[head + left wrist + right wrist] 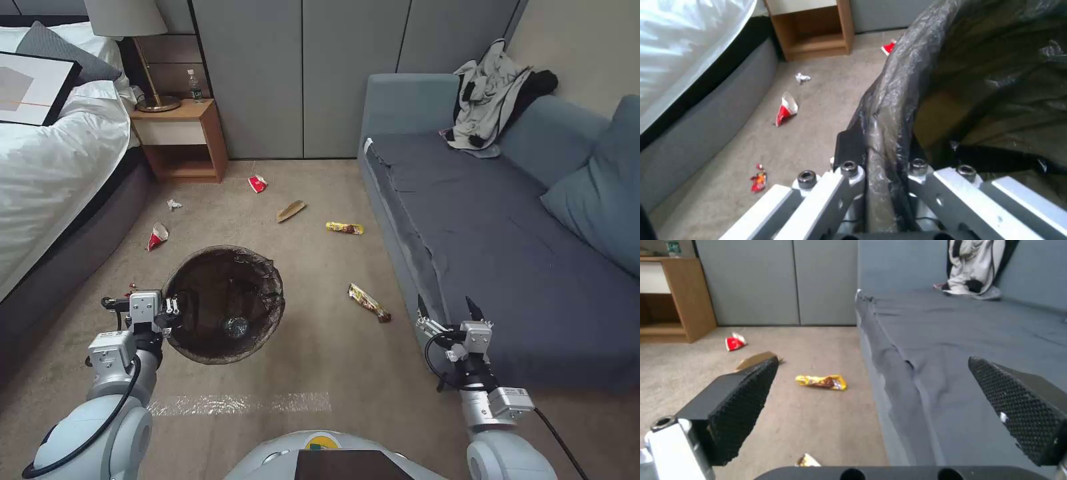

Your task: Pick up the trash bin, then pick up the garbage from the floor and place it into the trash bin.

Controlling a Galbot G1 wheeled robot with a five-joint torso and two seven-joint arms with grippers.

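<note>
Holding the trash bin [224,305] by its near-left rim, the left gripper [172,311] has its fingers closed on the bag-covered edge; in the left wrist view the rim [882,140] runs straight down between the two finger bars, so the clamp looks seated across the lip rather than nipping only loose film. The bin hangs low over the carpet [313,267] in front of the robot's left side, mouth up, with a clear bottle [235,327] already lying in its bottom. Doing this step well means, I judge, keeping the mouth level and steady on that one-sided pinch, since the crinkled liner is slippery and a tilt could let the rim slide. The right gripper [448,313] hangs wide open and empty beside the front edge of the sofa [507,233]. Its closest target appears to be the yellow wrapper [368,301], just off the sofa's base; a second yellow wrapper [345,228] lies farther on, with the brown paper scrap [291,211] and a red-and-white cup [257,183] beyond it. Another crushed cup [157,236] and a white tissue [174,205] lie toward the bed [60,153], and a small red scrap [758,178] sits near the left arm. Open carpet runs down the middle; the sofa edge on the right, the bed frame on the left and the nightstand [179,137] ahead bound the room to move.
</note>
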